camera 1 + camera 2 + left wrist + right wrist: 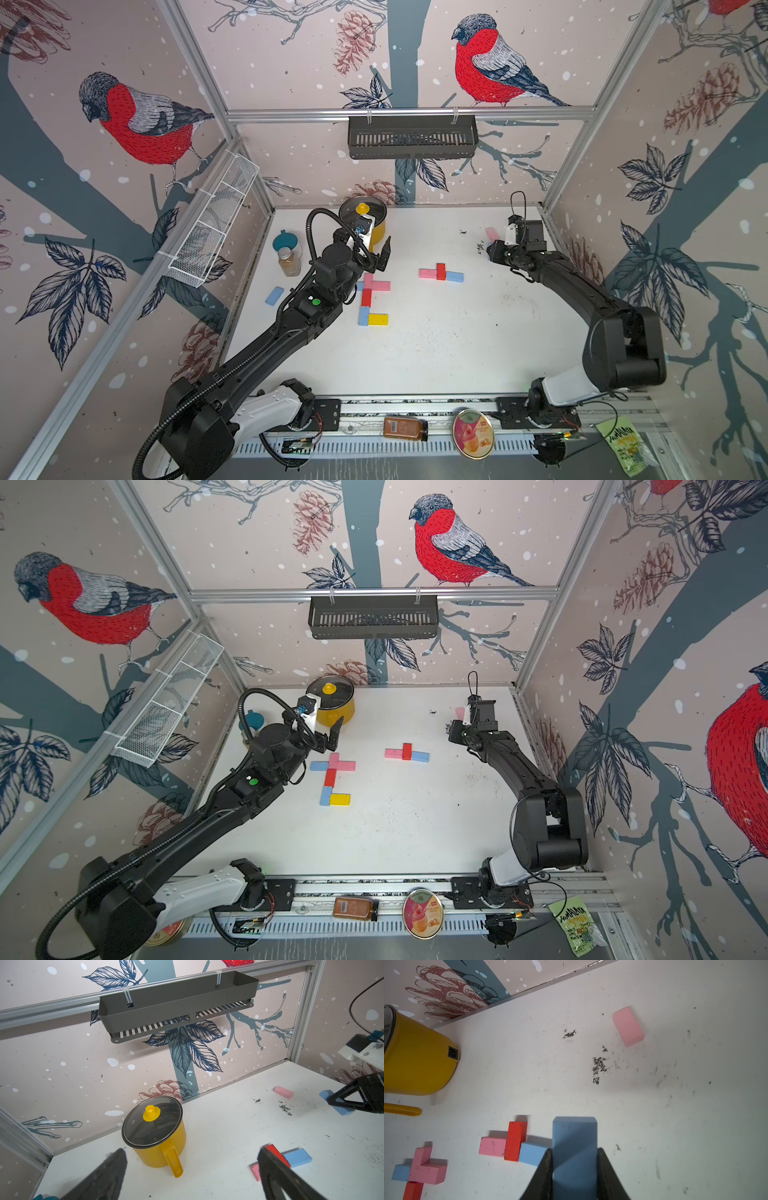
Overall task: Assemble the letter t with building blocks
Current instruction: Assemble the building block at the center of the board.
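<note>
1. Right gripper: the jaws are narrowed onto a light blue brick, with one finger on each long side. The brick juts forward past the fingertips. It is clear of the white table
2. Three-brick row, just beside the held brick: a pink brick, a red brick and a second light blue brick lie flat. The red one sits crosswise between the other two and touches both
3. Loose pink brick: it lies flat near the back wall, beyond a patch of dark crumbs and well apart from the row
4. Left gripper: the jaws are wide and hold nothing. It hangs over the table between the yellow pot, which has its glass lid on, and the larger figure
5. Larger figure, in a top view: two pink bricks and a blue brick form a cross. Below them a red stem brick meets a blue foot brick, and the yellow brick lies against the side of that foot brick
6. Stray blue brick, in a top view: it lies alone near the table's left edge, left of the left arm
</note>
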